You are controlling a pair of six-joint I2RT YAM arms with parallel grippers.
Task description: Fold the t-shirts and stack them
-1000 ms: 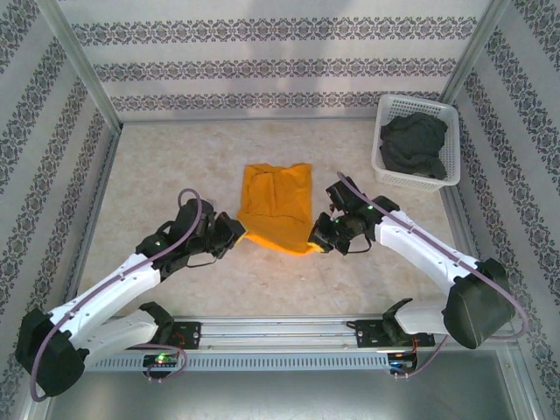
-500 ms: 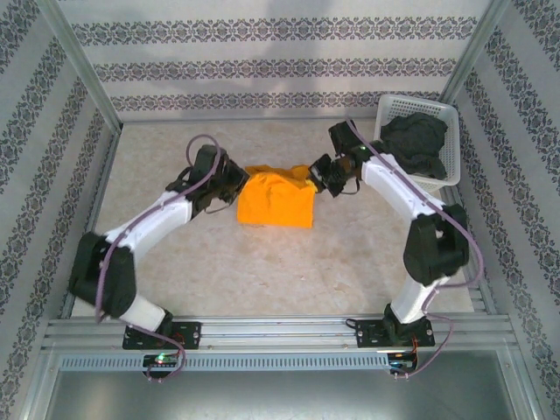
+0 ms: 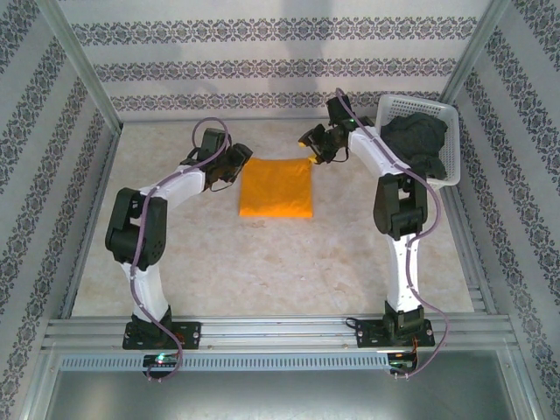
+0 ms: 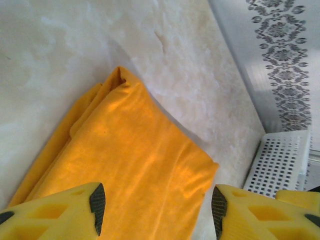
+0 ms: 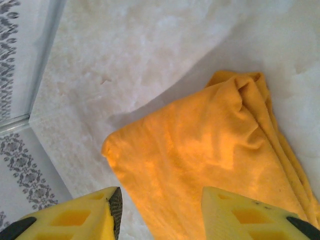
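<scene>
Top external view: orange shirt (image 3: 276, 187) folded mid-table, left gripper (image 3: 241, 162) and right gripper (image 3: 310, 145) both spread, empty, beside its far corners. Light, limp cloth; I'd pinch stacked corners. Grey shirt (image 3: 415, 143) lies in basket (image 3: 422, 100).

I had open table (image 3: 262, 271) across the lower half of the frame. Higher up, the left gripper (image 3: 238, 162) and right gripper (image 3: 312, 144) crowded the top corners of the folded orange t-shirt (image 3: 276, 188), and the white basket (image 3: 452, 149) blocked the upper right corner by the wall.
</scene>
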